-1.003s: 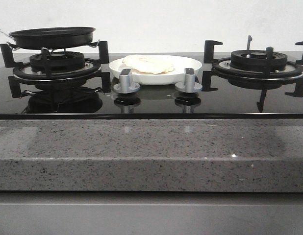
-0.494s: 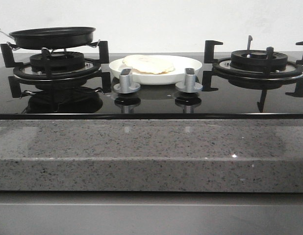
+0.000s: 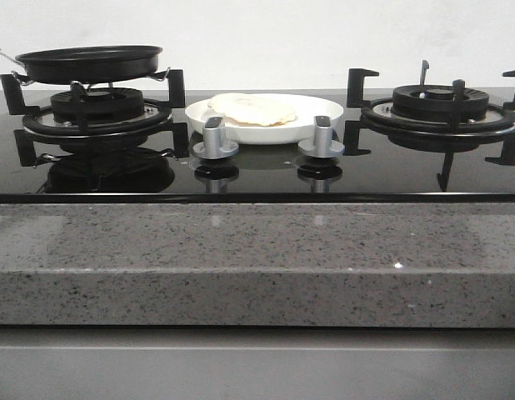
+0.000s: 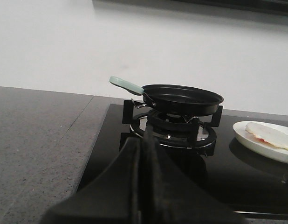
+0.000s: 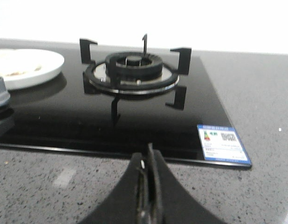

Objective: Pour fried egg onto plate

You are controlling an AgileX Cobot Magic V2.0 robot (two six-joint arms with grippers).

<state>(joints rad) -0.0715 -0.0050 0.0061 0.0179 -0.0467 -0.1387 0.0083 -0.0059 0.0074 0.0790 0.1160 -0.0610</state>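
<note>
Black glass hob [image 3: 382,171] set in grey speckled counter. Fried egg [image 3: 252,108] lying on plate [image 3: 324,110], plate partly hidden behind two knobs [image 3: 215,139]. Left gripper [image 4: 143,154] and right gripper [image 5: 148,172] both pressed together, holding nothing.

Your front camera sits low at counter height, facing the wall across the whole hob. Your left wrist camera looks over the frying pan [image 4: 182,99], your right over the empty right burner [image 5: 133,70]; each shares the plate [image 3: 317,115] with the front view.
</note>
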